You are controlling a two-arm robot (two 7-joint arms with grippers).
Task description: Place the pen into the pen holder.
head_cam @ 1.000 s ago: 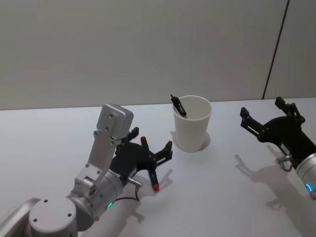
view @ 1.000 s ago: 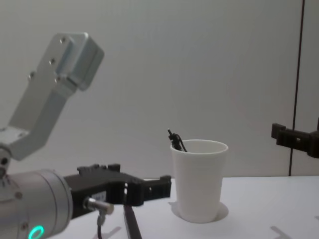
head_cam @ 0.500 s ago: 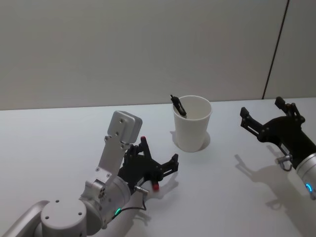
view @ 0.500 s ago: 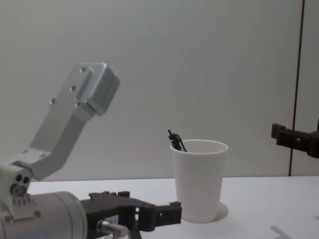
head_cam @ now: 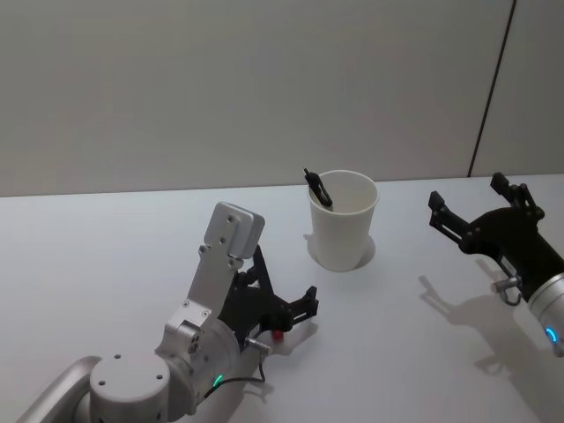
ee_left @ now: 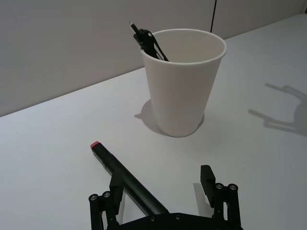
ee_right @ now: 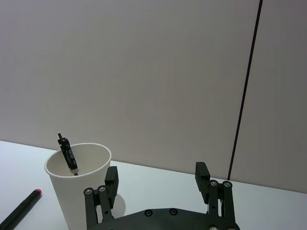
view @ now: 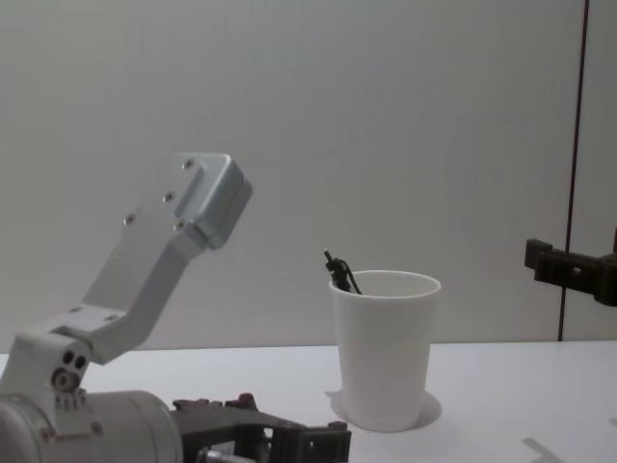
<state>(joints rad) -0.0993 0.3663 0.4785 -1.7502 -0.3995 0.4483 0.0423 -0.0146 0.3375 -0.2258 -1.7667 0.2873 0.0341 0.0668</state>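
Note:
A black pen with a red tip (ee_left: 125, 179) lies on the white table, and its red end (head_cam: 278, 335) pokes out from under my left gripper (head_cam: 284, 286). That gripper (ee_left: 161, 181) is low over the table and open. The pen runs between its fingers, close beside one finger (ee_left: 116, 184). The pen holder (head_cam: 344, 220), a white paper cup (ee_left: 182, 91), stands just beyond with another black pen (head_cam: 318, 189) leaning inside it. My right gripper (head_cam: 467, 192) hovers open to the right of the cup (ee_right: 79, 191).
A plain wall rises behind the table's far edge, and a dark vertical seam (head_cam: 489, 88) runs down it at the right. The left arm's silver wrist housing (view: 198, 198) rises high at the left of the chest view.
My left arm has sunk almost straight down, so its open fingers now straddle the red-tipped pen. Pen, cup and right arm have not moved.

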